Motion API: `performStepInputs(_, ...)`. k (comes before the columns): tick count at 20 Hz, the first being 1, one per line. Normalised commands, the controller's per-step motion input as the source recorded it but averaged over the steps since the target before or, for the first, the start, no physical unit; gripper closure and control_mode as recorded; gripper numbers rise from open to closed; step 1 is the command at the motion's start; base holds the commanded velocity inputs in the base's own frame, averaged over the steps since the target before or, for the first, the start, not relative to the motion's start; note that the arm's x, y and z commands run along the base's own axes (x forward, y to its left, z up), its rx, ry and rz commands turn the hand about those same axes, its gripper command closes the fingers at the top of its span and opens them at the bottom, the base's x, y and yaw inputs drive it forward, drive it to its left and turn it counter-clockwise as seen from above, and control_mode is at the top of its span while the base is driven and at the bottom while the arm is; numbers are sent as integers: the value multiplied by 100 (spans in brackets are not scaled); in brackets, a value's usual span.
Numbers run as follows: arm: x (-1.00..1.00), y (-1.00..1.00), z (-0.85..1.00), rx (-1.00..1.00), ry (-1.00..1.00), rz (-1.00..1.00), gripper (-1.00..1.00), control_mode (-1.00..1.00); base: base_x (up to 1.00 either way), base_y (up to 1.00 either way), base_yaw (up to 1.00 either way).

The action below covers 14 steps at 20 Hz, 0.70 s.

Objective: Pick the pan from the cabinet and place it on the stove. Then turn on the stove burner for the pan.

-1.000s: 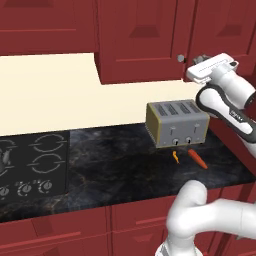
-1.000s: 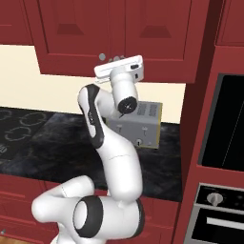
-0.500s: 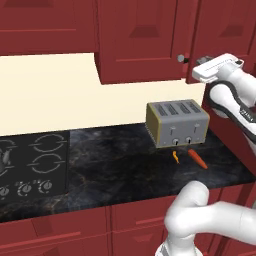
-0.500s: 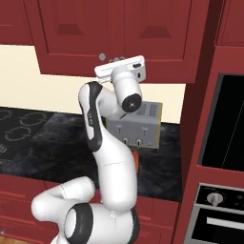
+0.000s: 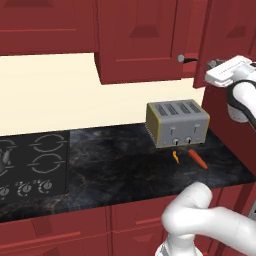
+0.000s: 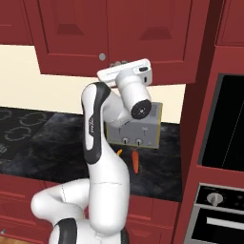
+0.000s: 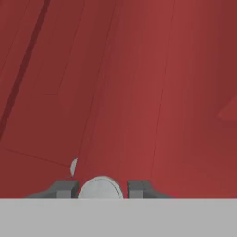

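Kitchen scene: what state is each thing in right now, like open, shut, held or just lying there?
Cabinet: door just cracked open.
Knob: between the end effector's fingertips, gripped.
End effector: shut on the knob.
Toaster: upright on the counter, slots empty.
Carrot: lying on the counter before the toaster.
Stove: bare, no pan on it.

One toaster [image 5: 177,122] out there, four slots. One carrot [image 5: 197,158] beside it. One stove [image 5: 30,165], and three knobs [image 5: 46,185] showing along its front.
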Motion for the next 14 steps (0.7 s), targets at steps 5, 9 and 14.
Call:
performStepInputs(5, -80, -62, 44, 0, 3, 0, 100, -100, 0, 0, 0)
performStepInputs(9, -77, -67, 42, 0, 3, 2, 100, -100, 0, 0, 0)
performStepInputs(14, -73, -65, 24, 0, 1, 2, 100, -100, 0, 0, 0)
